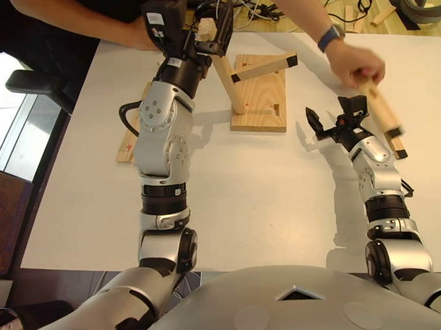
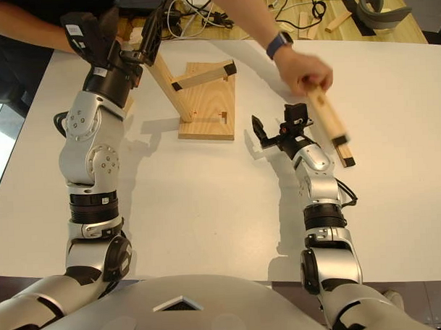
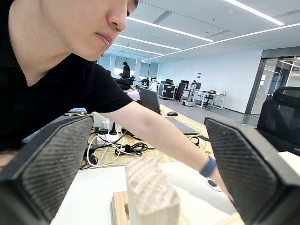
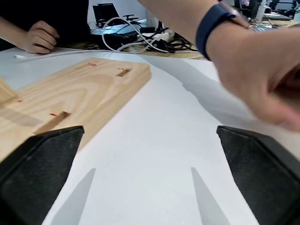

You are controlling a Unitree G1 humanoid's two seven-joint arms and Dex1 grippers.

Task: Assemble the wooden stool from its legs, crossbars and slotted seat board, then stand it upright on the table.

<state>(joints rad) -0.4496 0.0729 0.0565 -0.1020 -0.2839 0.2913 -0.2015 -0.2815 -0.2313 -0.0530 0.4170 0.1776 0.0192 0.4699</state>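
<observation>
The seat board [image 1: 266, 109] lies flat on the tabletop [image 1: 243, 200] with one standing leg [image 1: 228, 81] socketed near its left edge. The left pincer [image 1: 212, 28] sits wide around that leg's top, pads clear of the wood on both sides. To do this step well, I judge it should close squarely on the leg's flat faces and steady it without levering (the leg leans, so a twist could loosen the joint). The right pincer [image 1: 332, 114] hovers wide and empty just beside a person's hand [image 1: 354, 62] holding a loose leg [image 1: 381, 110]; a mid-length grip would suit. Count: one board, one standing leg, one crossbar [image 1: 264, 66] on it, one loose leg, one stick [image 1: 126, 148] beside each arm.
</observation>
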